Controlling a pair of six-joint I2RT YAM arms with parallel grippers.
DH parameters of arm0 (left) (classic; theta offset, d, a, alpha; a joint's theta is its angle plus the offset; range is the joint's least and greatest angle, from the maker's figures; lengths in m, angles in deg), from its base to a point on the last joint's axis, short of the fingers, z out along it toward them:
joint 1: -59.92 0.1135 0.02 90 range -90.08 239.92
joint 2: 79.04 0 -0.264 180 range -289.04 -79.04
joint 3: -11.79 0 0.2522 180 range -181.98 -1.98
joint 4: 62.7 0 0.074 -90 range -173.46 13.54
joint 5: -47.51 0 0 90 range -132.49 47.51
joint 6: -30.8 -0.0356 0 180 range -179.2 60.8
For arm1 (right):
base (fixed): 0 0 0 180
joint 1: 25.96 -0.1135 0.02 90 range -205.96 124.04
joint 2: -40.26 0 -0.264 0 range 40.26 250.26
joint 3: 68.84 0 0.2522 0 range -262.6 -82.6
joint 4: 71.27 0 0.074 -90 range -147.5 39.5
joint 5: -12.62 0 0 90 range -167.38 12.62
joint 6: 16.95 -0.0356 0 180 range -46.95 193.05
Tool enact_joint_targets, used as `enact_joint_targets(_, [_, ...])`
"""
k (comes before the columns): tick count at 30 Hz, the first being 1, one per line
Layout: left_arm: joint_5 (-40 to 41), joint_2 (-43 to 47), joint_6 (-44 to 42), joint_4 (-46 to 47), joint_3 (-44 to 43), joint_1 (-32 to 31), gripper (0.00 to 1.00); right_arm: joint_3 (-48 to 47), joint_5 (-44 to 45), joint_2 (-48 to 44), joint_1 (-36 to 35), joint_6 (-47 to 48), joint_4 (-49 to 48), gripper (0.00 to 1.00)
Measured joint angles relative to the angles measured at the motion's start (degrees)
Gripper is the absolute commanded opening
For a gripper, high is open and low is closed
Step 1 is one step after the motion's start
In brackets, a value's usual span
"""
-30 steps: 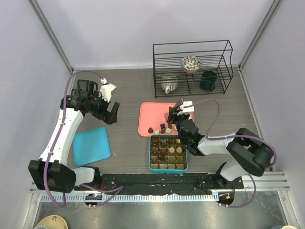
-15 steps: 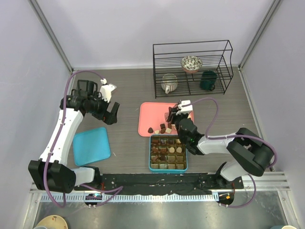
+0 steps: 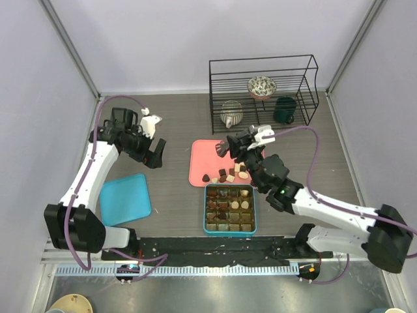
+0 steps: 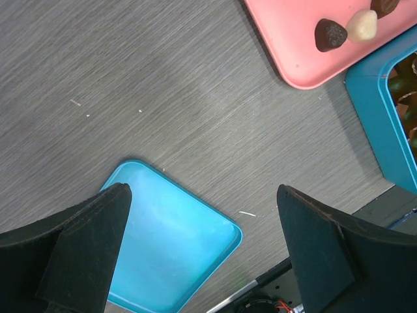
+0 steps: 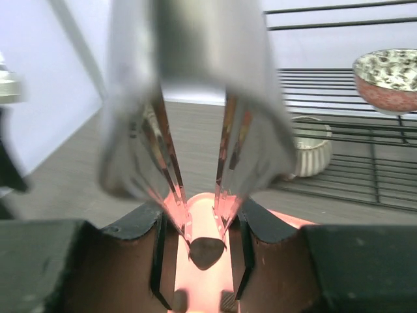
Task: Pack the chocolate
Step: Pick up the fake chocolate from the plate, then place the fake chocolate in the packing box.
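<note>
A: Grey wood-grain bench (image 3: pixel 169 124), wire rack (image 3: pixel 293 78) at the upper right. Which step is this?
B: Carrying the tongs. Right pincer (image 5: pixel 204 228) is clenched on a pair of metal tongs, hanging above the pink tray (image 3: pixel 201 156) at frame centre; chocolates (image 3: pixel 223 175) lie along the tray's lower edge.
A: And the left?
B: Left pincer (image 4: pixel 202 189) gapes wide, grasping nothing, over the blue lid (image 4: pixel 169 241).
A: Next?
B: Probably pick up a chocolate with the tongs, travel down-frame to the teal box (image 3: pixel 206 207), find a free compartment, release.

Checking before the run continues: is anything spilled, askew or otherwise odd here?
Nothing stands out. The loose chocolates lie on the pink tray, none spilled; the box and lid sit flat, and the right gripper holds a pair of metal tongs.
</note>
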Motion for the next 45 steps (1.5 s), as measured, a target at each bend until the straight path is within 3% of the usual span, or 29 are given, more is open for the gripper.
enact_joint_targets(8, [1.4,-3.2,1.7,2.3,2.1,0.0,1.0,0.9,1.4,-13.5,-14.2,-3.3,17.1,0.2])
enact_joint_targets(14, [3.1,-3.3,1.9,2.7,2.7,0.0,1.0,1.7,6.9,-15.5,-24.8,-6.4,28.1,0.19])
enact_joint_targets(23, [4.0,-1.7,1.9,2.5,5.2,0.0,1.0,1.7,14.1,-16.5,-33.6,-10.6,37.4,0.2])
enact_joint_targets(28, [4.0,0.0,1.9,2.4,5.5,0.0,1.0,1.8,17.2,-16.3,-36.6,-12.4,40.4,0.21])
enact_joint_targets(38, [3.9,0.7,2.1,1.9,5.7,0.0,1.0,3.2,19.6,-15.7,-36.7,-13.2,38.7,0.47])
enact_joint_targets(45, [3.9,0.8,2.0,1.2,5.7,0.0,1.0,3.2,19.6,-15.2,-36.7,-13.3,37.3,0.47])
